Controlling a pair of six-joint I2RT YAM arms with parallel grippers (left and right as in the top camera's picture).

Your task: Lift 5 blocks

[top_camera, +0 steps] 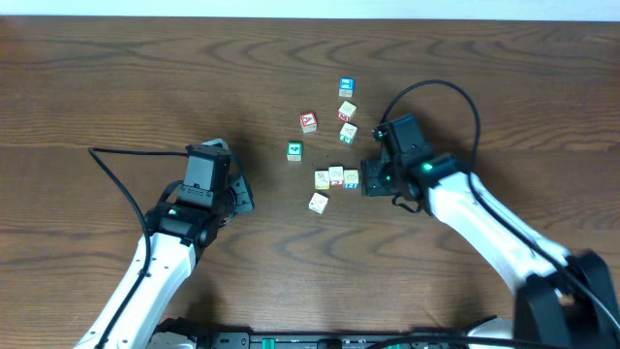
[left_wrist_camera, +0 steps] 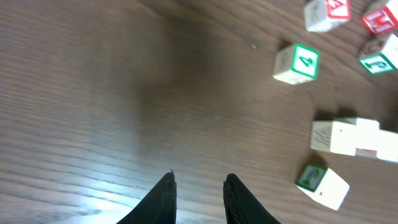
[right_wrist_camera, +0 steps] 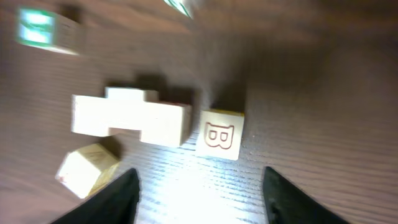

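Overhead surface: dark brown wooden table [top_camera: 97,78] with long wavy grain; a pale strip [top_camera: 310,9] runs beyond its far edge.
Room: only that strip shows past the table; what it is cannot be told.
Left fingers: left gripper [top_camera: 243,199], its black fingertips [left_wrist_camera: 166,190] a narrow gap apart with nothing between them.
Right fingers: right gripper [top_camera: 369,181] about half open and holding nothing, its fingers [right_wrist_camera: 115,196] at the lower corners of the right wrist view.
Blocks: the blocks [top_camera: 336,175] lie between the two grippers. Four form a close-set row. The row's near end, the B block [right_wrist_camera: 219,135], is just ahead of the right fingers, in line with their gap but not within it. Whether it touches its neighbour cannot be told. A tilted block [right_wrist_camera: 87,169] lies close to the finger at that view's left; others stand apart toward the far edge.
Other cubes: green-faced cube [top_camera: 294,150], red-faced cube [top_camera: 308,121] and blue-faced cube [top_camera: 346,87] all sit farther from the right fingers than the row. The green-faced one is ahead and to the right of the left fingers.
Open wood: bare table straight ahead of the left fingers and to their left, reaching the far edge; a narrower bare patch separates them from the row.
Edges: the cluster is well apart from every table edge in view.
Cables: a black cable [top_camera: 436,92] arcs over the right arm; a second cable [top_camera: 116,165] trails beside the left arm.
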